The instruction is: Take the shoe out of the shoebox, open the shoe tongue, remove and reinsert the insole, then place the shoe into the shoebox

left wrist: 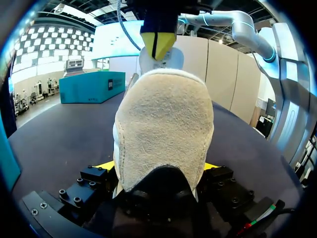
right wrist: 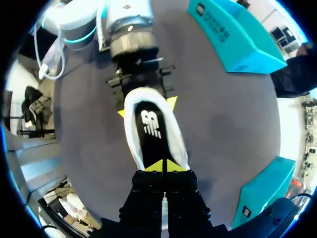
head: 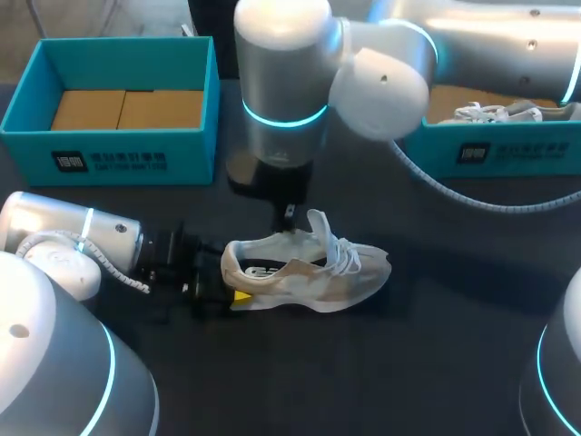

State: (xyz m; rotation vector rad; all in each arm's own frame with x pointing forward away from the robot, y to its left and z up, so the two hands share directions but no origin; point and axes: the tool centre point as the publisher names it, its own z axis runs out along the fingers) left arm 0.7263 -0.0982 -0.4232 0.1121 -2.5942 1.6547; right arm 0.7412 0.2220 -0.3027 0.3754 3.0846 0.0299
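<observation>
Shoe (head: 309, 272) is out, upright on the tabletop (head: 436, 345). Left gripper (left wrist: 158, 167) clamps the heel from both sides. Right gripper (right wrist: 163, 167), tips pressed together, is at the tongue (head: 318, 222); can't tell if it pinches it. Insole (right wrist: 150, 124) is seated. My judgement: tongue step; insole and reboxing remain. Shoebox (head: 109, 159) is well apart, with open room around the shoe.

A white logo (right wrist: 151, 125) marks the insole (right wrist: 154, 148); the shoebox (head: 27, 136) labels (head: 109, 163) are illegible.

Beige-and-white sneaker (head: 309, 272) stands upright on its sole, heel to the left, tongue (head: 318, 221) lifted, black insole (right wrist: 151, 126) showing inside. Open teal shoebox (head: 109, 154) sits well behind, far left.
</observation>
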